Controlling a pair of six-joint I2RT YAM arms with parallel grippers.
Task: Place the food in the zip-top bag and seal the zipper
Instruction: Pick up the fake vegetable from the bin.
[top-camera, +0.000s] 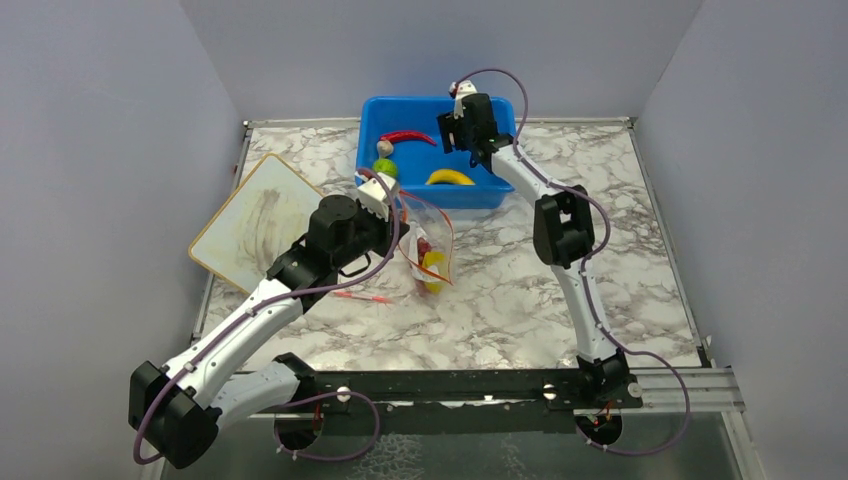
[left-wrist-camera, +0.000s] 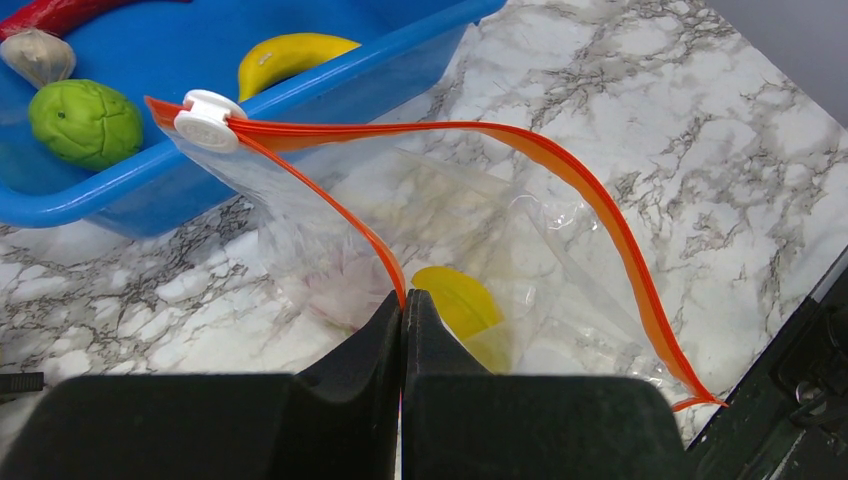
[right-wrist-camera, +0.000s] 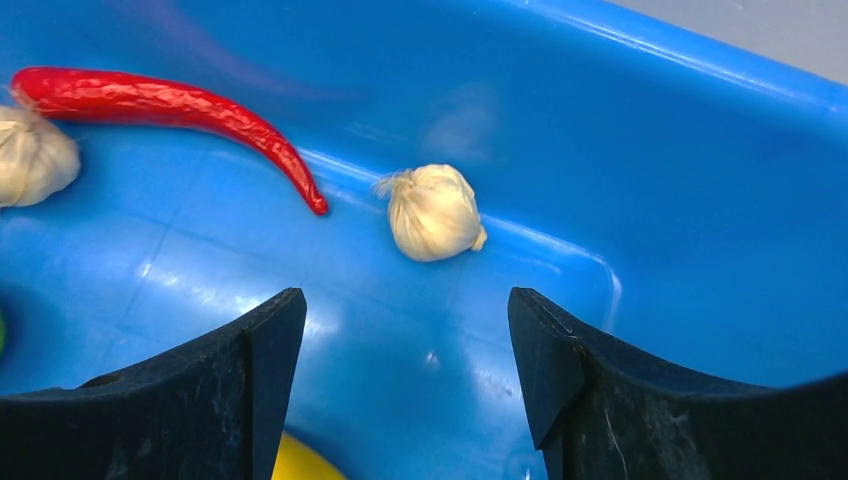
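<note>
The clear zip-top bag (top-camera: 432, 250) lies in front of the blue tub (top-camera: 500, 193) with its mouth open. My left gripper (left-wrist-camera: 403, 300) is shut on the near side of the orange-red zipper (left-wrist-camera: 590, 190); it also shows in the top view (top-camera: 392, 207). A white slider (left-wrist-camera: 207, 120) sits at the strip's far end. A yellow fruit (left-wrist-camera: 458, 302) lies inside the bag. My right gripper (right-wrist-camera: 405, 320) is open and empty, hovering inside the tub just short of a garlic bulb (right-wrist-camera: 432, 212). The tub also holds a red chili (right-wrist-camera: 170, 105), a second garlic (right-wrist-camera: 30, 155), a lime (left-wrist-camera: 85, 120) and a banana (left-wrist-camera: 290, 58).
A framed white board (top-camera: 255, 220) lies at the left of the marble table. A thin loose red stick (top-camera: 362, 296) lies on the table near my left arm. The tub stands against the back wall.
</note>
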